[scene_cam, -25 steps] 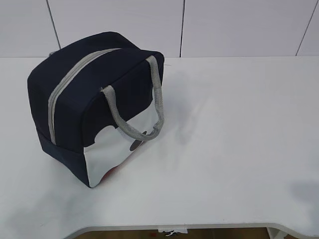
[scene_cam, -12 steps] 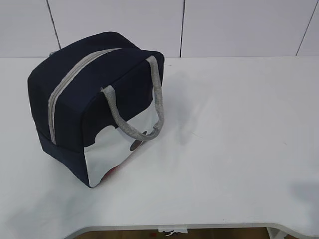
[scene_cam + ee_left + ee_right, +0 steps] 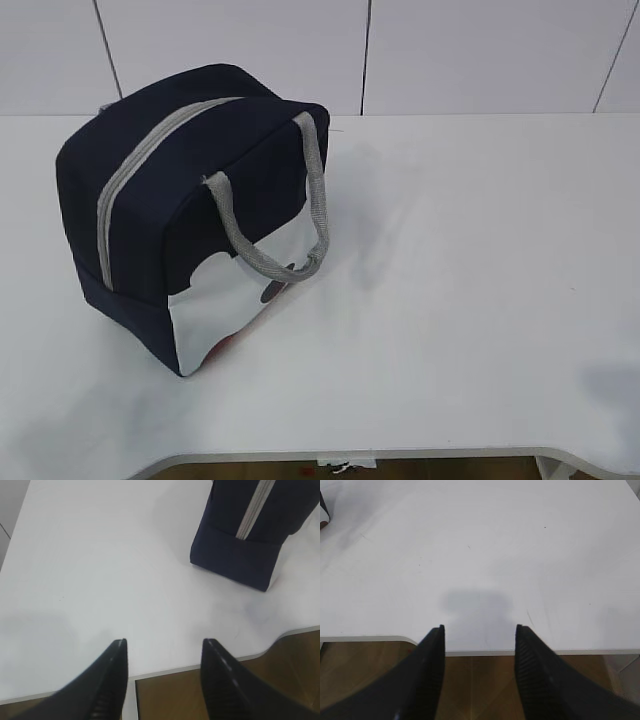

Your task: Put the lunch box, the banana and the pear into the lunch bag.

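Both grippers, left [image 3: 162,645] and right [image 3: 479,630], hang empty with jaws apart over the table [image 3: 480,300] edge at 6 o'clock, since the bag [image 3: 190,200] sits zipped at 10 o'clock.

Left gripper [image 3: 162,645], right gripper [image 3: 479,630]: agape, empty

1. The lunch bag [image 3: 190,215] stands on the left part of the white table [image 3: 480,280]; it is the only obstacle on the surface.
2. Its grey zipper [image 3: 150,160] runs closed over the top, so there is no way in from above.
3. One grey strap handle [image 3: 275,220] droops over the bag's side panel.
4. To the right of the bag the tabletop lies bare to the wall.
5. The near table edge is unobstructed.
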